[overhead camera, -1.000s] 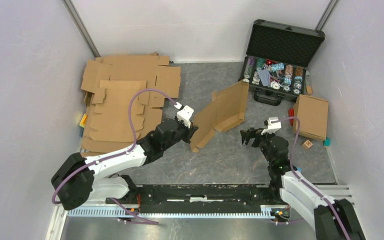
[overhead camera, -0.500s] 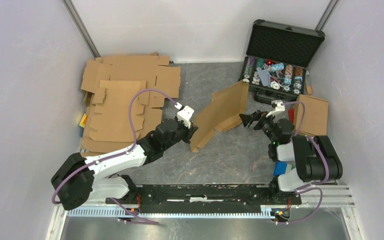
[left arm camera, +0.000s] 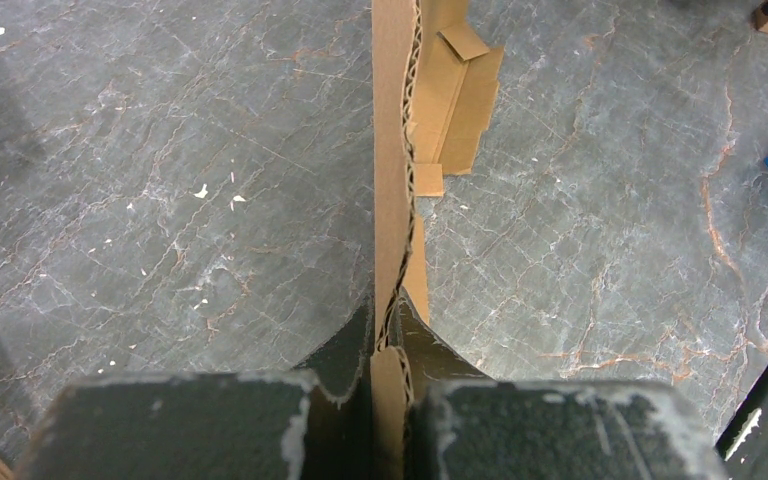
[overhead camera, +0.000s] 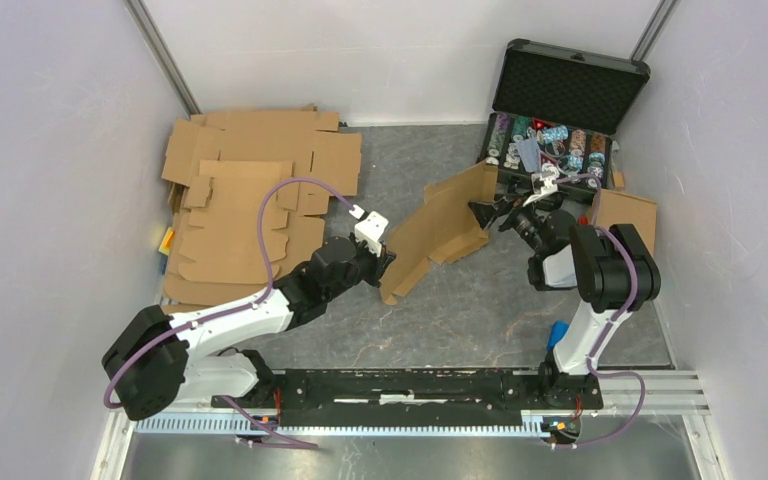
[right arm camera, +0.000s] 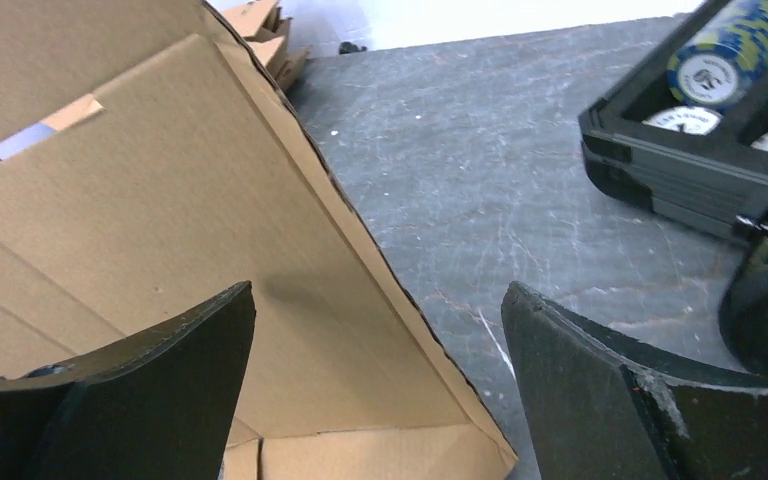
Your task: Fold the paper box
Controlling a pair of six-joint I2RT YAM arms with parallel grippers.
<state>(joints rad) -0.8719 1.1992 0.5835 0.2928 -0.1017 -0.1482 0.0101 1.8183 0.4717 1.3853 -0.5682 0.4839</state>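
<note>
Your left jaws pinch the corrugated edge of the cardboard box; right jaws are spread wide around its flat brown panel.

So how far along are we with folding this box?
Early. Done: one cardboard blank is off the flat stack, standing partly bent. In hand: the left gripper is shut on its near edge; the right gripper, open, straddles the far edge. Left: closing walls and flaps into a box.
</note>
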